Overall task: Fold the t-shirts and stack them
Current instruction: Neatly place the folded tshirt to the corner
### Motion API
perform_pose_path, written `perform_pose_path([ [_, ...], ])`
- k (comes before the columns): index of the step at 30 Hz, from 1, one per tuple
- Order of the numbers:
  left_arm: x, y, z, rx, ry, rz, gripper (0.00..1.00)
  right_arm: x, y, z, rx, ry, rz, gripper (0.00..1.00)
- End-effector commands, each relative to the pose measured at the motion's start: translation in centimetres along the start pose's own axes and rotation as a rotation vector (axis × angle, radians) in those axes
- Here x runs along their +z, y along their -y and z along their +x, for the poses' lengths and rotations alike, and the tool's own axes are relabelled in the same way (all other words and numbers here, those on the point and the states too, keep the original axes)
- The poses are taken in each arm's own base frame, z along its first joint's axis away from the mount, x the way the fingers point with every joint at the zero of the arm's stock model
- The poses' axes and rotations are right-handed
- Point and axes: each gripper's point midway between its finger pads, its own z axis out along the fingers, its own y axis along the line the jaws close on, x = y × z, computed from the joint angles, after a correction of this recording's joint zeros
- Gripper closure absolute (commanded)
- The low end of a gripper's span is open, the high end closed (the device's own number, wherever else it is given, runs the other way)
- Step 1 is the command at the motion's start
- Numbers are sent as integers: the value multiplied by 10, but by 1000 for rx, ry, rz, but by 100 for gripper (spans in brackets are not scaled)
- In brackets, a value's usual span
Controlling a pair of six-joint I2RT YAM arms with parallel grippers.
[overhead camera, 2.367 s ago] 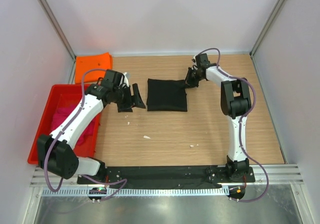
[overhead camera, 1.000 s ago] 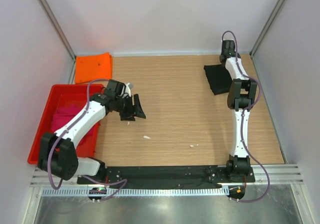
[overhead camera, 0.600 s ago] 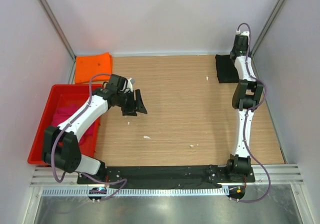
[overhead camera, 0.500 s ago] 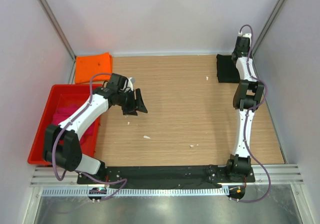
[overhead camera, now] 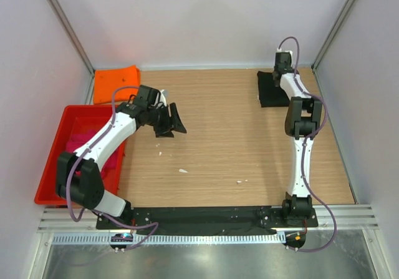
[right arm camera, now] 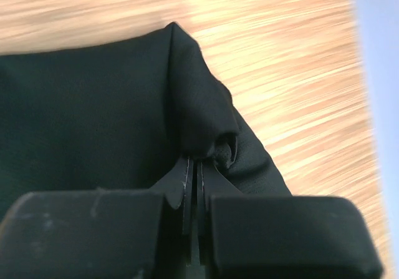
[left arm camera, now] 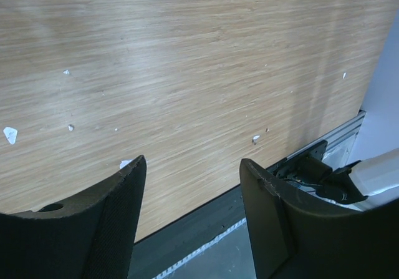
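Dragged slightly left from the far-right corner, the black t-shirt (overhead camera: 269,92) is pinched tight by the right gripper (right arm camera: 193,174) (left gripper (left arm camera: 191,164) gaping, empty) and should be slid flat, unbunched.

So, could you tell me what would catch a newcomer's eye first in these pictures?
Probably the right claw, out in the far right corner, shut on a fold of the black t-shirt. Next, the bright colours on the left: the orange t-shirt at the far left corner and the magenta-pink t-shirt in the red tray. The left claw hangs open over bare wood.
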Motion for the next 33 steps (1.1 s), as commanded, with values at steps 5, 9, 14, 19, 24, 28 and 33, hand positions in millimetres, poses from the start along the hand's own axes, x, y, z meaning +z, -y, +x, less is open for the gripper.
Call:
perform_pose_path([
  [5, 23, 39, -49, -5, 86, 164, 36, -97, -58, -21, 121, 13, -241, 99],
  [9, 49, 49, -71, -48, 118, 205, 36, -140, -107, -2, 146, -50, -407, 99],
  [14, 83, 50, -86, -87, 143, 194, 28, -185, -134, 25, 281, -131, -541, 99],
  [19, 122, 81, -102, -144, 212, 270, 18, -194, -120, 15, 209, -95, -557, 99],
  [24, 161, 119, -93, -157, 291, 266, 16, -174, -93, 7, 123, -68, -581, 99],
  [28, 196, 122, -81, -165, 310, 207, 17, -157, -84, -13, 62, -14, -665, 99],
  [33, 218, 112, -89, -212, 348, 133, 18, -134, -72, -29, 48, 27, -728, 96],
])
